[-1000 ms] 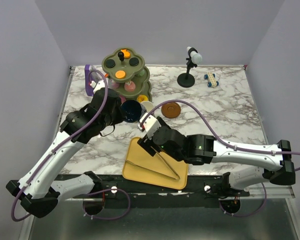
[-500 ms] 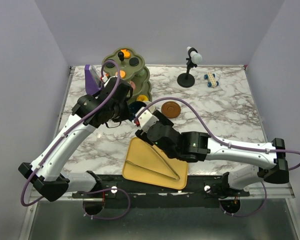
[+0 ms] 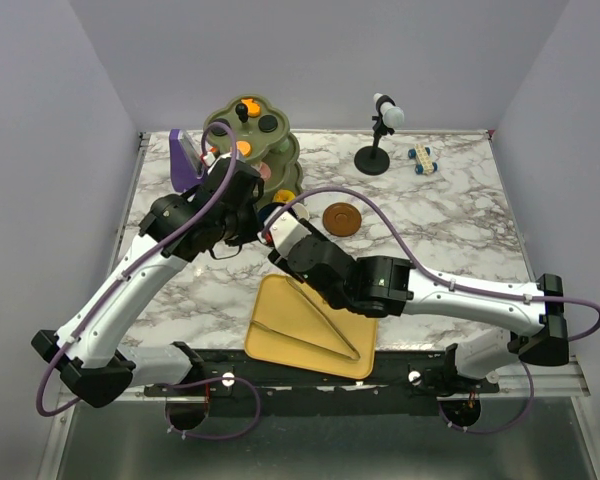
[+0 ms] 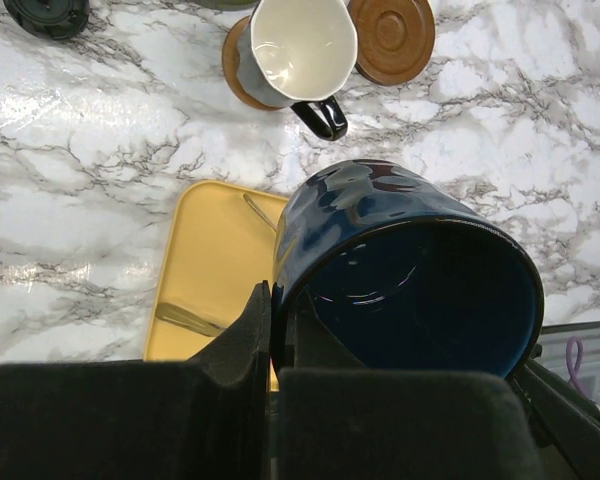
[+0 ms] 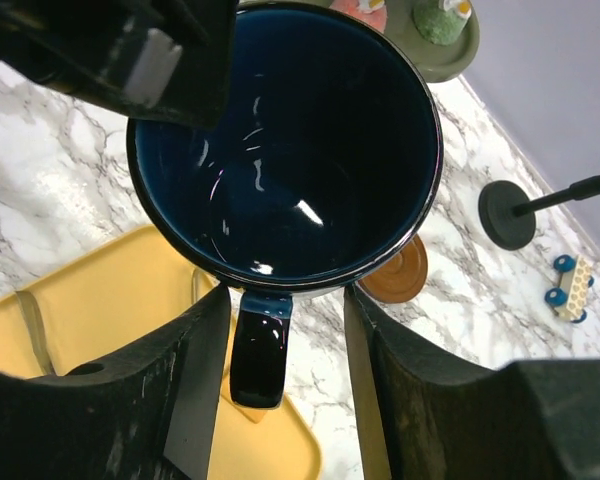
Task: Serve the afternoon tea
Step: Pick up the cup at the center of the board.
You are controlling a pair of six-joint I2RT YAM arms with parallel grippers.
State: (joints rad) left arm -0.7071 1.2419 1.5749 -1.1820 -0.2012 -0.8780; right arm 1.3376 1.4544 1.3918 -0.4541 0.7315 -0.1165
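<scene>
Handover | left claw (image 4: pixel 275 322) pinching dark-blue mug (image 4: pixel 380 230) by its rim, aloft over yellow tray (image 4: pixel 205 260) | right claw (image 5: pixel 285 320) half-wide astride the handle (image 5: pixel 257 350), not gripping | advice: centre, clamp handle firmly before left lets go.

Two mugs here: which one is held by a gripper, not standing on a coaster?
The dark-blue mug, tilted, its rim pinched by the left gripper. The cream-lined black-handled mug stands upright on a round brown coaster.
</scene>
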